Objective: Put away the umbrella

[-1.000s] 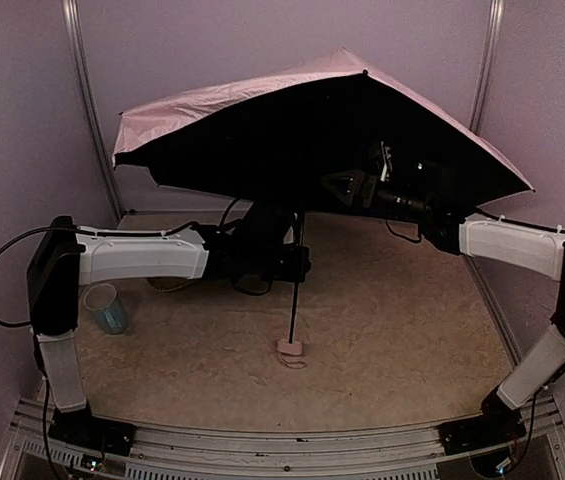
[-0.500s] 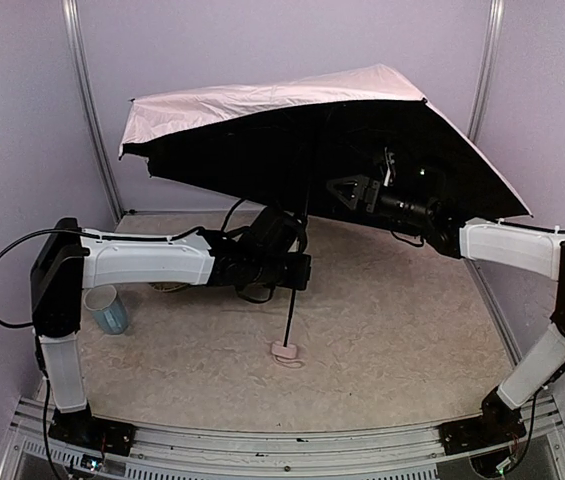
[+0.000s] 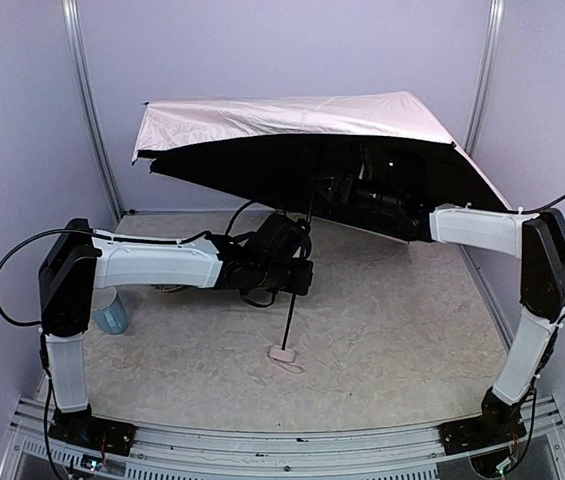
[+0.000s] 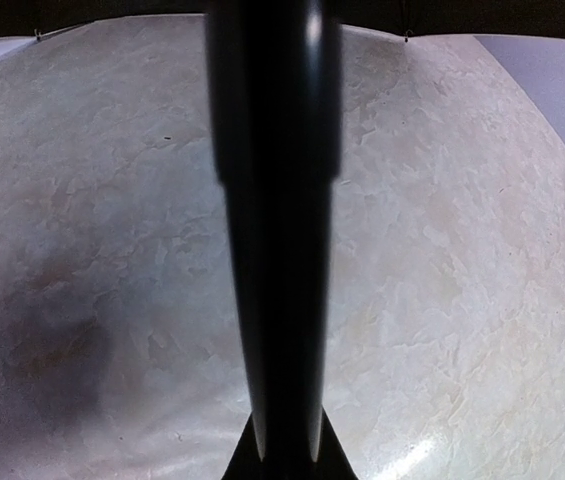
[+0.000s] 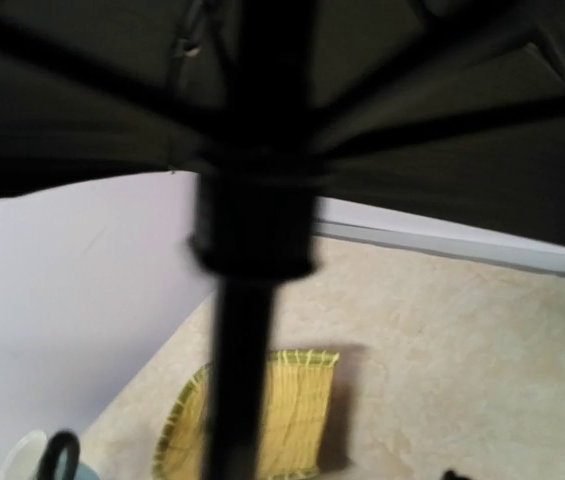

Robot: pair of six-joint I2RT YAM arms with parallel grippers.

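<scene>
While the umbrella [image 3: 292,120] stands fully spread over the rear of the table [image 3: 402,320], the closing step is in hand and not yet done. Its pale pink canopy [image 3: 362,108] is tilted, black lining facing the arms. The left gripper [image 3: 297,268] grasps the thin shaft [image 4: 277,250] at mid-height, jaws clenched on it. The right gripper [image 3: 340,188] reaches under the canopy beside the runner [image 5: 254,225]; whether its jaws are closed cannot be determined. The handle [image 3: 282,352] rests on the table. Next move, as judged: hold the shaft steady, grip the runner, and draw it toward the handle to collapse the ribs [image 5: 442,120].
</scene>
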